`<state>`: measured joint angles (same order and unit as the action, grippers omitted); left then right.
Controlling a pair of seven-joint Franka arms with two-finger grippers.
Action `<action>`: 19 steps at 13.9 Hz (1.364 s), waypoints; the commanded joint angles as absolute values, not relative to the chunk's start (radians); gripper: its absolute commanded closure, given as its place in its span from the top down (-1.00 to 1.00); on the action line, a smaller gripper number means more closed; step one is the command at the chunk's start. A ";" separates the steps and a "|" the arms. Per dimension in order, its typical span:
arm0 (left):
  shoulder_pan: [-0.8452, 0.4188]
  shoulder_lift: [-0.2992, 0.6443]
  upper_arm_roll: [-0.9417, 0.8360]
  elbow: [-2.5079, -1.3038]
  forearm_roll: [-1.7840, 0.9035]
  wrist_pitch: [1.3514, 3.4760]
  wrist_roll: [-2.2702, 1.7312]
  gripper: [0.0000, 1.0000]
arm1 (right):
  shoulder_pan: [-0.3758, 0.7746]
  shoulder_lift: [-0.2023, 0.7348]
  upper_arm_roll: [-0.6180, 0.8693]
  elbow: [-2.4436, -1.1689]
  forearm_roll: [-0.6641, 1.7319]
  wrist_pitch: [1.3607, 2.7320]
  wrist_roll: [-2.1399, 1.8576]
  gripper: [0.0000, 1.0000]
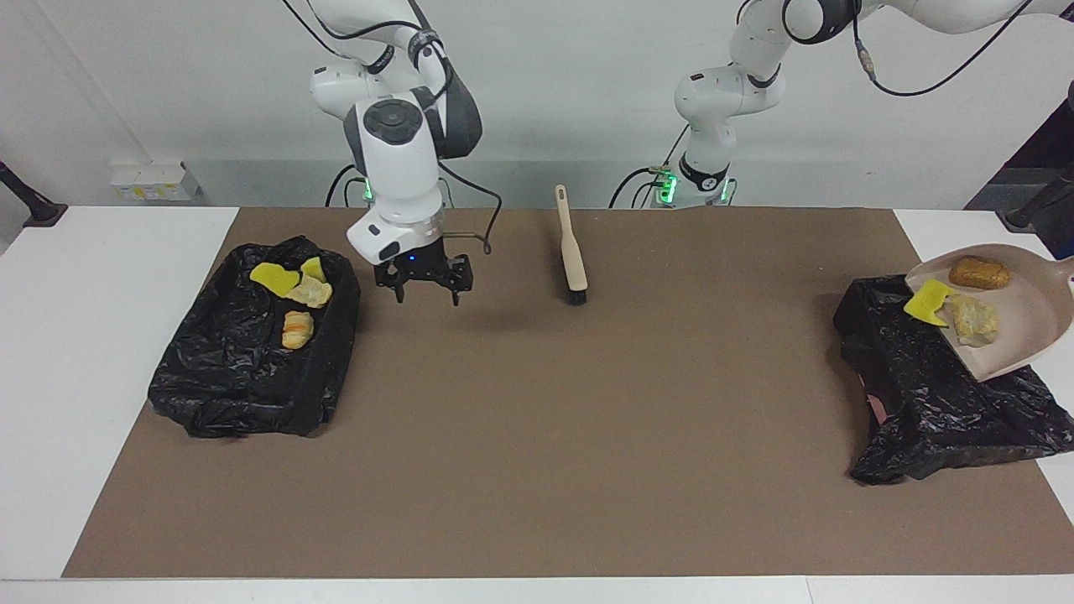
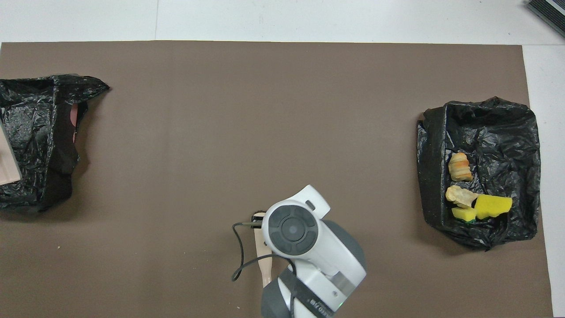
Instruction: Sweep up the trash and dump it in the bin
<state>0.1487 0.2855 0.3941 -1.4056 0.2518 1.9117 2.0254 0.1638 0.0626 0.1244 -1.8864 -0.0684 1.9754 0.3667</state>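
- While the brush (image 1: 574, 256) lies loose on the desk (image 1: 537, 436) nearest the robots, the right tool (image 1: 424, 289) hangs open and empty over the mat beside it.
- One bagged bin (image 1: 243, 386) holds four pieces of trash (image 1: 295, 304). Three more sit in the dustpan (image 1: 1019, 335), above the other bin (image 1: 940, 403) at the left arm's end.
- The left tool is out of frame, closed, seemingly on the dustpan's handle.
- Step: dumping. Next, tip the dustpan steeply, lip inside the bag.
- The desk's edge is close there; its middle lies open.
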 commanded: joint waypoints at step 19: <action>0.094 0.121 -0.041 -1.552 0.239 1.696 1.113 -1.00 | 0.046 -0.058 -0.087 -1.595 -0.017 1.586 0.008 1.00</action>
